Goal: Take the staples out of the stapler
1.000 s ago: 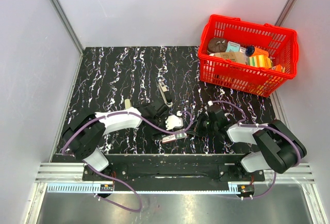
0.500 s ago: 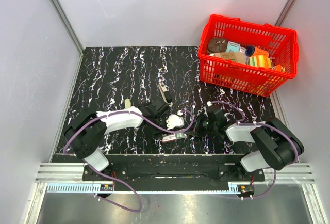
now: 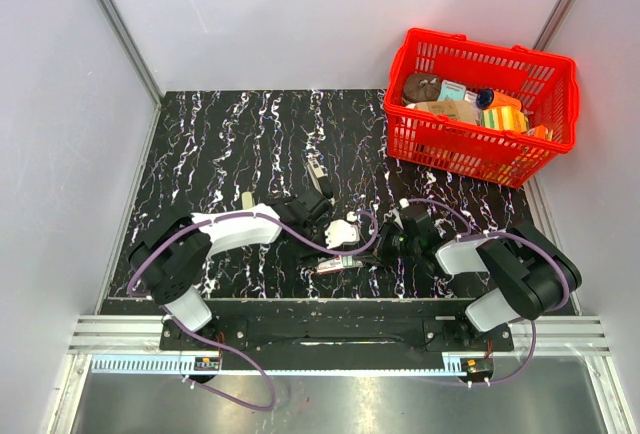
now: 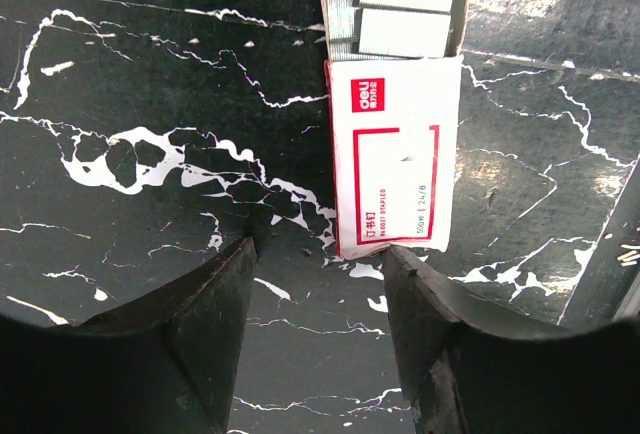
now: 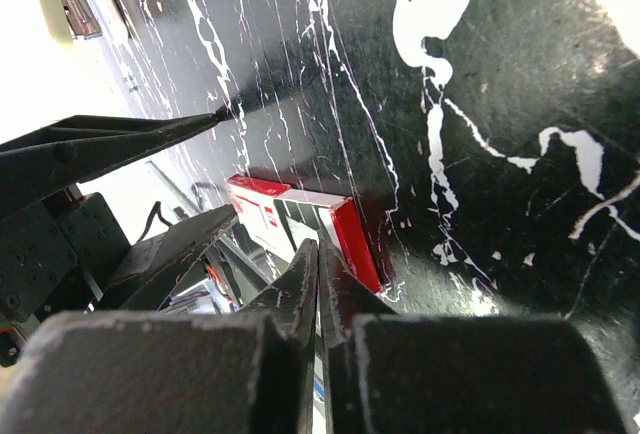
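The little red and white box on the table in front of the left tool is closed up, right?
No, the little box is open, not closed. The left wrist view shows grey staple strips packed in its open end. It is red and white, and it lies on the table in front of the left tool.

I see that each arm is black with two white shells: the left arm (image 3: 235,230) and the right arm (image 3: 462,254), both above the black base bar (image 3: 320,326). A purple cable (image 3: 262,372) runs along each arm and loops below that bar. The left fingers (image 4: 200,344) are dark, curved and matt. The right fingers (image 5: 295,294) are dark too.
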### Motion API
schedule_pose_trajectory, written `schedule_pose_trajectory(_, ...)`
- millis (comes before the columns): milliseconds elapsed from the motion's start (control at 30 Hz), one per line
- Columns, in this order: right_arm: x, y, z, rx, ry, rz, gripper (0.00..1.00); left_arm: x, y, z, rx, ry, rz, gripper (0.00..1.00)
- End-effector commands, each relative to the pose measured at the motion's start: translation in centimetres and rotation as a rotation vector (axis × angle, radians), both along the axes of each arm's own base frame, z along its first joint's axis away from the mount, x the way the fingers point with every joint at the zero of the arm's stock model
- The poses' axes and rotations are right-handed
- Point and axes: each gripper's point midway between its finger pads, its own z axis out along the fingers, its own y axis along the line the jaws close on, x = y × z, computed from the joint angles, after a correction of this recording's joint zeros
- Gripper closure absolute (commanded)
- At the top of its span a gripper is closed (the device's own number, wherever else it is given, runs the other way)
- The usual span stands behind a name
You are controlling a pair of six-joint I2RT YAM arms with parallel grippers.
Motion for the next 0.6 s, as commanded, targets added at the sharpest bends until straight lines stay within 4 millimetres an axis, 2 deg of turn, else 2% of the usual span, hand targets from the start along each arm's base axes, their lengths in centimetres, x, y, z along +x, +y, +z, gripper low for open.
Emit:
schedule_pose_trajectory(0,0.1,0.3,0.9,0.026,-0.022,0.010,0.95,0.9,-0.5,-0.2,0.004,-0.033,0.000,0.42)
schedule_pose_trajectory(367,0.4,2.4,1.6,0.089,-0.017,0.035,0.96,1.9,-1.7,0.3,-0.007,-0.056,-0.008,0.42)
schedule_pose_trajectory(567,0.2,1.7,2.6,0.052,-0.040,0.034,0.94,1.7,-0.7,-0.4,0.020,-0.063,-0.015,0.42)
